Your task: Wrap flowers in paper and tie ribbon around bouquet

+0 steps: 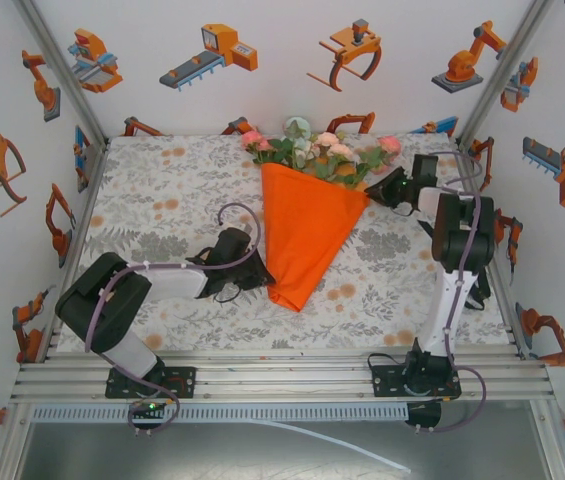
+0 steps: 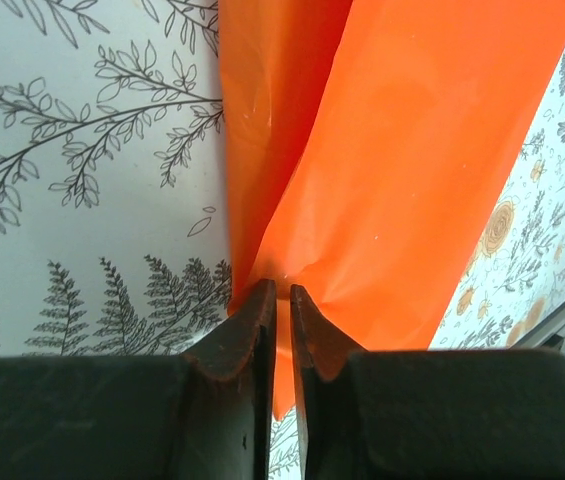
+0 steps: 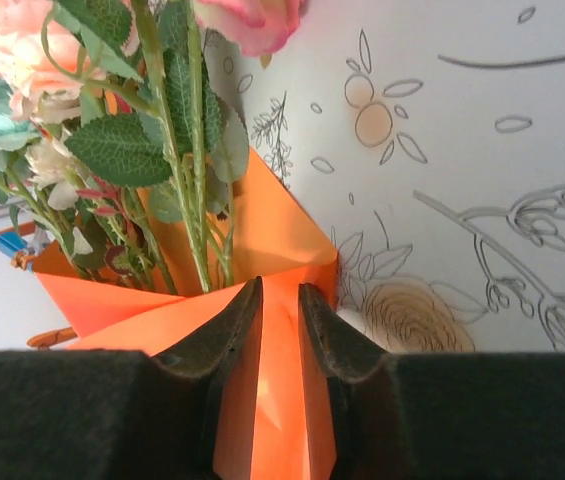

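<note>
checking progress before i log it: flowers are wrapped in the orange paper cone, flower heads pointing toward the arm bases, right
Not quite. The flowers are wrapped in the orange paper cone, but the flower heads point toward the far edge of the table, away from the arm bases; the cone's narrow tip is nearest them. The top external view shows it.

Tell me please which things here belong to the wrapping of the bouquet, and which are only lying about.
Belong to the job: flowers; orange paper, folded in a cone round their stems; left hand, near the cone's narrow end; right hand, at its wide end.
Only lying about: printed tablecloth; robot stickers on the walls.
</note>
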You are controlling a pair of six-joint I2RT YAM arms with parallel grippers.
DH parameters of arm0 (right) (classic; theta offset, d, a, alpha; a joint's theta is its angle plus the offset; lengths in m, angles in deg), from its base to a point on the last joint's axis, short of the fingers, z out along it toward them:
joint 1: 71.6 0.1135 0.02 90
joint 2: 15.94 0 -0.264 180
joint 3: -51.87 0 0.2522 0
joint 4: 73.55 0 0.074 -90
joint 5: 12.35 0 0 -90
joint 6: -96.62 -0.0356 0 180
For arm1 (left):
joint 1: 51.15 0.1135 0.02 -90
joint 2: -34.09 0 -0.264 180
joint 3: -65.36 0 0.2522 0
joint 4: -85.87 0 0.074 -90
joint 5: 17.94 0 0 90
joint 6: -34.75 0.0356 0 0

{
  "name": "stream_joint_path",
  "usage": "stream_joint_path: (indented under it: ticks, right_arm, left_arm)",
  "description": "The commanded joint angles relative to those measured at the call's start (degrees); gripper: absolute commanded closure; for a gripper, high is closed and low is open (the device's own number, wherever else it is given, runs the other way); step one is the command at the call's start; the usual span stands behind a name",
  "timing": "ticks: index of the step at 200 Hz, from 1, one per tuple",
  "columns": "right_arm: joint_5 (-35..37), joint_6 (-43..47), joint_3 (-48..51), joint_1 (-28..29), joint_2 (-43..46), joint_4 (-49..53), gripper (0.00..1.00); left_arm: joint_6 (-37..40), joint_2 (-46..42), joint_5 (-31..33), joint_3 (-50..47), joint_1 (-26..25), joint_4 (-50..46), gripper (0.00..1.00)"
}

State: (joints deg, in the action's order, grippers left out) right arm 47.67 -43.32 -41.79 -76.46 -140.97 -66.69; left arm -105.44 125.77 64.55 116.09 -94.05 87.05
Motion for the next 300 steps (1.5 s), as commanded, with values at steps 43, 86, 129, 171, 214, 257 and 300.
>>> stream_joint_path:
  ticks: [43,86,129,171,214,257,300]
  right_arm:
    - [0.7,4.3,10.5,0.5,25.1,5.6,0.62]
    - [4.4,6.6,23.3,6.1,40.5,9.4,0.56]
    - [10.6,4.6,35.4,18.2,50.1,12.2,0.48]
    - [15.8,-0.4,43.0,26.1,50.6,10.3,0.22]
    - [18.2,4.1,39.4,25.8,44.2,10.1,0.26]
    - [16.5,5.3,35.0,22.6,36.6,6.8,0.45]
    - [14.1,7.3,31.5,19.5,31.0,4.6,0.64]
  left_arm:
    - [4.3,-8.6,1.7,3.8,0.3,-12.7,0.71]
    - [6.3,-14.7,3.7,5.8,-0.1,-17.5,0.69]
    - [8.0,-12.1,3.7,10.1,-0.5,-19.0,0.68]
    - [9.6,-5.0,10.5,13.4,0.5,-19.6,0.62]
    - [8.3,1.7,5.7,13.4,2.4,-12.8,0.59]
    - [4.4,4.7,-1.1,10.2,2.1,-7.5,0.70]
    - [1.6,5.1,-2.8,6.4,0.3,-5.1,0.81]
